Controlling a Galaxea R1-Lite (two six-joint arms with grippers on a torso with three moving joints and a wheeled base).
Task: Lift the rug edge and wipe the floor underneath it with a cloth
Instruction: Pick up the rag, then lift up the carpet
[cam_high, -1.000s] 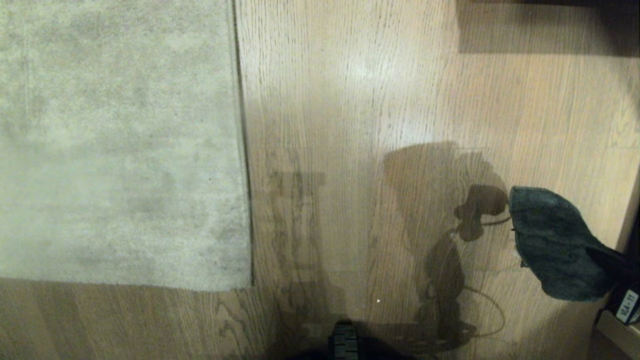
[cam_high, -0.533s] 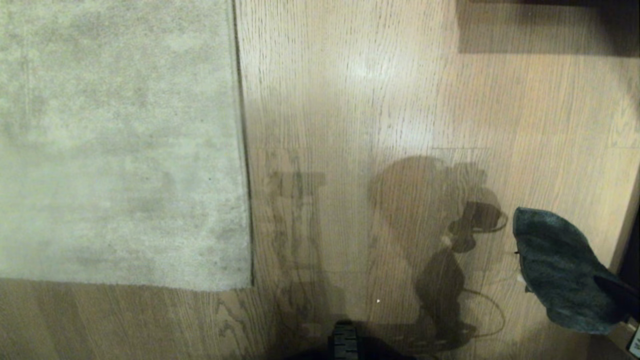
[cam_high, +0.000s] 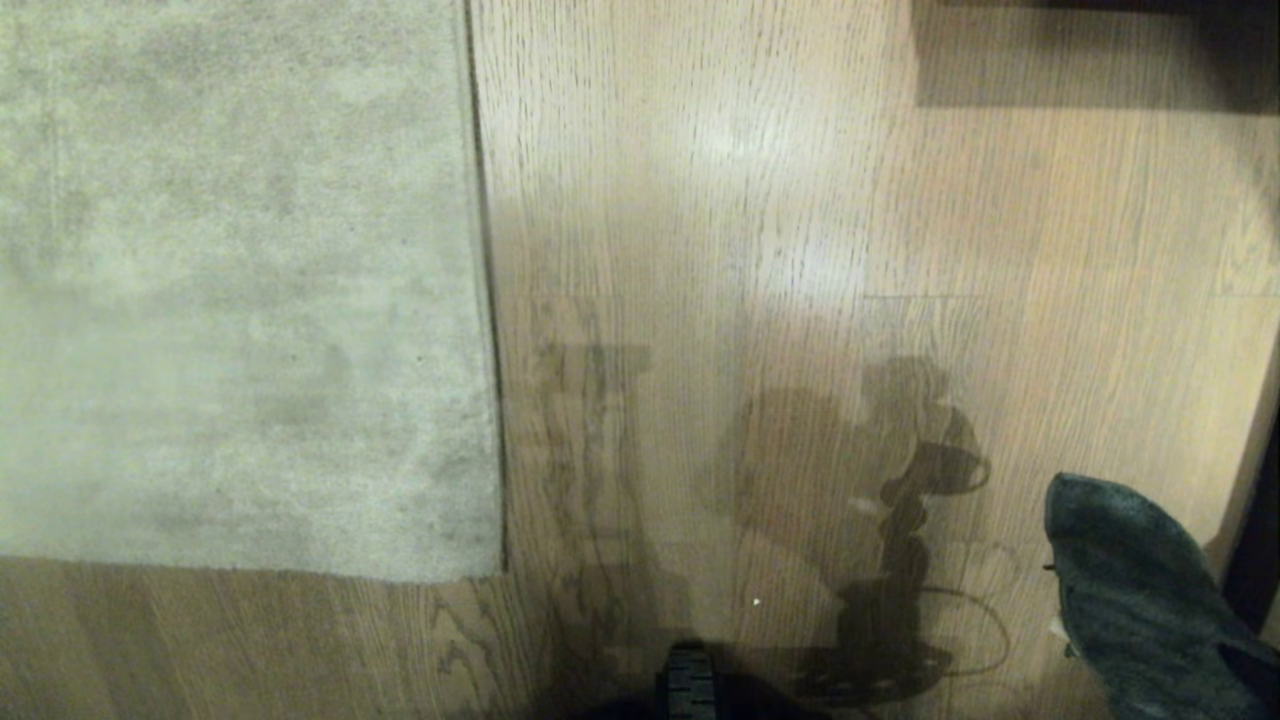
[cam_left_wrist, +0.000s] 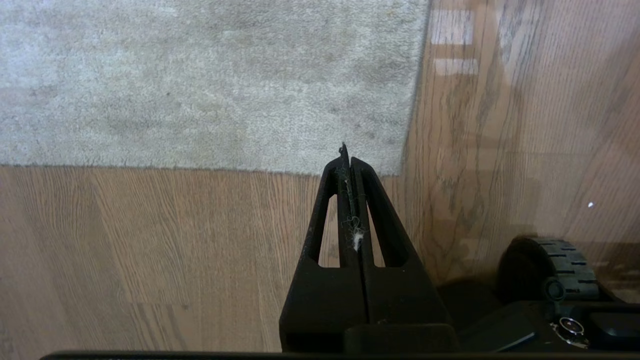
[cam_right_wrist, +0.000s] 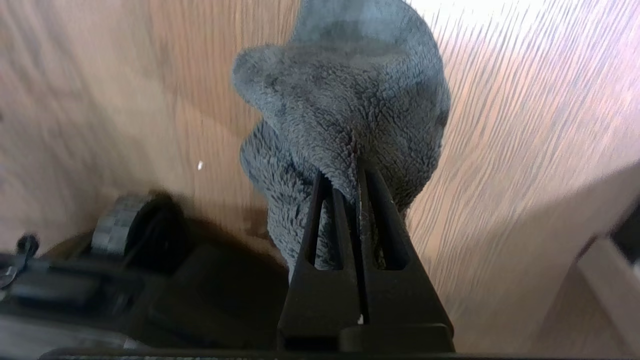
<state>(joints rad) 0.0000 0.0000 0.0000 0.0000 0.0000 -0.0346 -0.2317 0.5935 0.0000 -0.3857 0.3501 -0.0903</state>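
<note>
**A:** Rug (cam_left_wrist: 210, 80) first: how will it handle, do you reckon?

**B:** Short pile and thin at the border, lying flat on the floor (cam_high: 700, 200). I'd judge it limp and fairly light at the corner, heavier the more of it comes up. The edge (cam_left_wrist: 200, 166) sits just ahead of the left pincer (cam_left_wrist: 346, 150), and the square corner (cam_left_wrist: 400, 170) a little off to one side of its tips.

**A:** And that pincer's state?

**B:** Pressed shut and empty, with only some lint caught between its fingers. It would have to open before pinching the border. The corner looks the best place to take hold, since two free sides let it peel up easily.

**A:** The cloth?

**B:** Cloth (cam_right_wrist: 345, 110) is clamped in the right pincer (cam_right_wrist: 352, 172), which is closed on a fold of it. The rest bunches out beyond the tips, clear of the floor as far as I can tell. It's fuzzy, soft and light, so it should flatten under pressure. It's well away from the rug.

**A:** Risks?

**B:** The rug may sag back onto the cloth if lifted only slightly.
</note>
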